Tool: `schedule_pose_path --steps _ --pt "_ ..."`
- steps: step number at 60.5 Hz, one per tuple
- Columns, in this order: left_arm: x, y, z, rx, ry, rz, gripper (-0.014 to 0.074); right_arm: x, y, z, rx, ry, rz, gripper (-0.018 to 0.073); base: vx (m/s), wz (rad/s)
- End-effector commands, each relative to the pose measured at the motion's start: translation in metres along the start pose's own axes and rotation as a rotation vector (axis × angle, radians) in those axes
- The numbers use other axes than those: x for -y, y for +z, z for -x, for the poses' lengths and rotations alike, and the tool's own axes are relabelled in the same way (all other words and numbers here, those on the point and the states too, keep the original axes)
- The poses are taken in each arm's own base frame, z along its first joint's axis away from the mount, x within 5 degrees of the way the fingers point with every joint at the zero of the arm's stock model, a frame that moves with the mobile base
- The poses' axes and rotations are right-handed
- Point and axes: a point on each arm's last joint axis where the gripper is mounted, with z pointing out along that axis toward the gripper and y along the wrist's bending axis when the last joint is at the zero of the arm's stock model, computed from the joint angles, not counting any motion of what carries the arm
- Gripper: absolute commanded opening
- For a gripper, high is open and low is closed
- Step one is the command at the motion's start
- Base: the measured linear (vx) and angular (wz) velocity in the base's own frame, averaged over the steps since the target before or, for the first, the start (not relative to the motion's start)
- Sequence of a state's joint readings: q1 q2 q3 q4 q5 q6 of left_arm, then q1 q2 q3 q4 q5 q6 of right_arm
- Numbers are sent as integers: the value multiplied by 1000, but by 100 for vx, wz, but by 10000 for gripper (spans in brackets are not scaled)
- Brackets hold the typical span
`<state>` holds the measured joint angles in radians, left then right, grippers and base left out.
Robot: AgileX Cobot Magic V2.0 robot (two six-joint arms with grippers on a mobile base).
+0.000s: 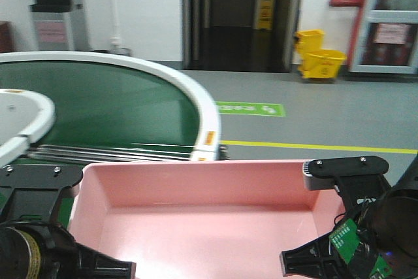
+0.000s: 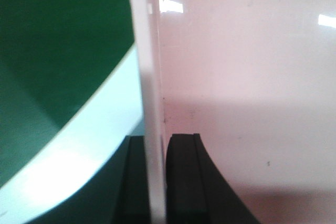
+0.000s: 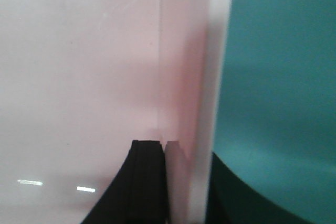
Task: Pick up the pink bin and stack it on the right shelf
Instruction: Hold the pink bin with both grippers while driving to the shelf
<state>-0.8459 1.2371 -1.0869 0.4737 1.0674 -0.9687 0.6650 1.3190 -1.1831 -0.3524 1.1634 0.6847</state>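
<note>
A: Where was the pink bin (image 1: 196,217)?
B: Just before the green conveyor (image 1: 117,109), end walls pinched in the nearly closed left gripper (image 2: 156,182) and right gripper (image 3: 181,182).
A: Risk?
B: Probably slippage: smooth walls, if the arms moved unevenly.

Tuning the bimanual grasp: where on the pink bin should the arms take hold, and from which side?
The two short end walls, one arm per end, reaching over the rim from the robot's side. The pink bin is wide and shallow with thin walls, so fingers can straddle a wall, one inside, one outside, as the left gripper and right gripper do now.
</note>
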Motion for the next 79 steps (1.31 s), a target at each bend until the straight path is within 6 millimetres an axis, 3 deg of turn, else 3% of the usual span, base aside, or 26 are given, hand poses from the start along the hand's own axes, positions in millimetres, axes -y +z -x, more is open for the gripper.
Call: schedule_pose_path --steps 1,41,79 --pt "3 -17 11 105 2 -85 38 4 -17 9 112 -4 31 116 -6 -67" --pt "3 -17 11 104 2 -85 38 4 -17 8 106 -3 26 116 1 -79" --pt "3 -17 11 104 2 -85 38 4 -17 8 106 -3 26 116 17 -30"
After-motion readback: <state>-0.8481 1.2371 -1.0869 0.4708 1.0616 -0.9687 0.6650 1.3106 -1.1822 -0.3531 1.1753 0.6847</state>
